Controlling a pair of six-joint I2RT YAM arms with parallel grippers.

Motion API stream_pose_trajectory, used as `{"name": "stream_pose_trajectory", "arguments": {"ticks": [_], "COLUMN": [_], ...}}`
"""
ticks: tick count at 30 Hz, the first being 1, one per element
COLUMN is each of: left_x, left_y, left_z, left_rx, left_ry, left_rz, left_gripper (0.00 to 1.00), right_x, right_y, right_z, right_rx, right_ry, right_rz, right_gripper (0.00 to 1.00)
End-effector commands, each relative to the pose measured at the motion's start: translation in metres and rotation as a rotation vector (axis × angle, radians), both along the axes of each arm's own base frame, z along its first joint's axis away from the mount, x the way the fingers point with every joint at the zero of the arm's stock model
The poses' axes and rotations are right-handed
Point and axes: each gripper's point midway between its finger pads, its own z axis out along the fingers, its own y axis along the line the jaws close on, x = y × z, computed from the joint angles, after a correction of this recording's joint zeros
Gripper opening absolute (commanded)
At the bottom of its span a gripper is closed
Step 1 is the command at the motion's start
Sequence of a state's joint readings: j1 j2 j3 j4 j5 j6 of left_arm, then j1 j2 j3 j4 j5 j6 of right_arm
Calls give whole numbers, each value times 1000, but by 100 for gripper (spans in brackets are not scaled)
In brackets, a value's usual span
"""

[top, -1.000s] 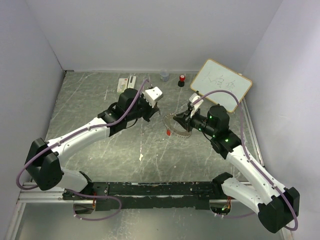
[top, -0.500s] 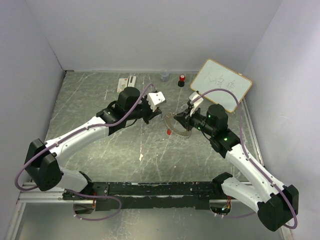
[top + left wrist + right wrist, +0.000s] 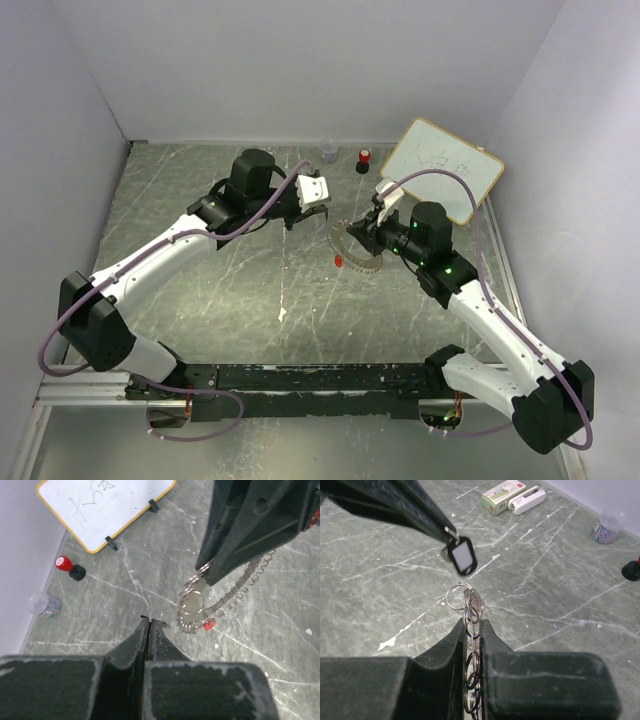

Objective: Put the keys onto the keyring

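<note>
While left end effector (image 3: 149, 622), pressed together, pinches black-tagged key (image 3: 461, 556) by its loop, right end effector (image 3: 472, 625) clamps keyring (image 3: 239, 589), red key (image 3: 209, 625) hanging from it.

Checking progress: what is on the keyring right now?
The keyring carries small split rings and a red-headed key. The right gripper clamps it, covering part of it; the black-tagged key hangs apart, from the left gripper.

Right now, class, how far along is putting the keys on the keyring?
Not done yet: the red key sits at the keyring. In hand: the left end effector pinches the black-tagged key; the right end effector grips the keyring. Left: threading it on.
</note>
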State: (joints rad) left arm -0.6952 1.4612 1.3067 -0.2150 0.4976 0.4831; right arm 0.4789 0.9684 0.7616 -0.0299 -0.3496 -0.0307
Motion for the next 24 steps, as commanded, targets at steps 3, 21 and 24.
{"name": "stream_pose_trajectory", "arguments": {"ticks": [3, 21, 24], "left_x": [-8, -11, -10], "left_y": [-6, -2, -3], "left_z": [-3, -14, -15], "left_rx": [60, 137, 141], "left_ry": [-32, -52, -53], "left_rz": [-125, -176, -182], "left_gripper": [7, 7, 7], "right_x": [12, 21, 21], "right_y": [4, 12, 13], "right_z": [29, 32, 31], "right_rx": [18, 4, -4], "right_ry": [-43, -5, -4], "right_rz": [-7, 12, 19], "right_gripper": [0, 0, 0]}}
